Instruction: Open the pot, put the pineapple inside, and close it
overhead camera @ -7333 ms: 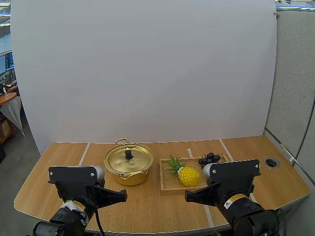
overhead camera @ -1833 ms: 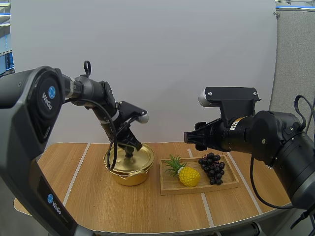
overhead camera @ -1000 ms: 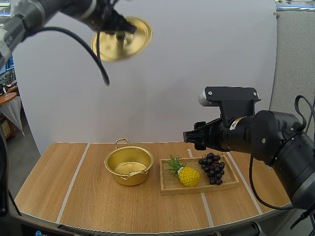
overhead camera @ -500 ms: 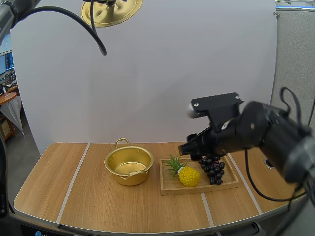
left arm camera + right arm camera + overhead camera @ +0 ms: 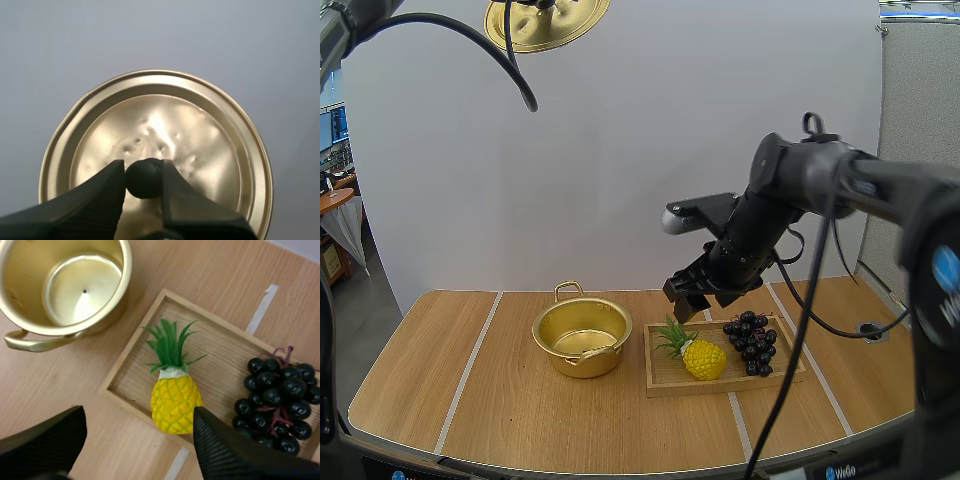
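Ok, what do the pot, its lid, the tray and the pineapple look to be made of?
Pot and lid: thin gold-toned metal, shiny; it mirrors light, and the lid shows small dents. Tray: pale wood, matte, with visible grain. Pineapple: probably plastic or rubber, going by the flat uniform yellow, moulded diamond pattern and stiff green leaves.
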Available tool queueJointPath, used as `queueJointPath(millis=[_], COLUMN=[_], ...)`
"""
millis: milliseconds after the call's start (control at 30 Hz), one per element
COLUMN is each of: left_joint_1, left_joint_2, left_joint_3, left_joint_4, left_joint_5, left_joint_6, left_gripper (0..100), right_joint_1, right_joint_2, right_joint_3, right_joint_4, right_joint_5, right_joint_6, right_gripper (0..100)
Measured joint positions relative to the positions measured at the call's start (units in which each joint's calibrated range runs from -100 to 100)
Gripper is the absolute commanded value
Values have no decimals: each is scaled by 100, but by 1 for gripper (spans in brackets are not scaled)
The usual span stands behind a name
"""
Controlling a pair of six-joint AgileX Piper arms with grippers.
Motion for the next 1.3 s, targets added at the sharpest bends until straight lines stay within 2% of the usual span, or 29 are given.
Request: queueJointPath(millis=[167,500,1300], left_joint_1=[0,0,0], left_joint_2=[0,0,0], left_joint_3=[0,0,0], left_joint_4=[0,0,0], left_joint_5=[0,0,0], left_joint_6=[0,0,0], left_gripper=[0,0,0], right_joint_1=[0,0,0], right_joint_2=[705,1205,2701], right_joint_3=[-76,-93,-115], right_joint_4=[-183,-314,-348], right_joint_5=[235,174,-1412], right_joint_6=[-102,-120,-188], right_gripper=[100,100,100])
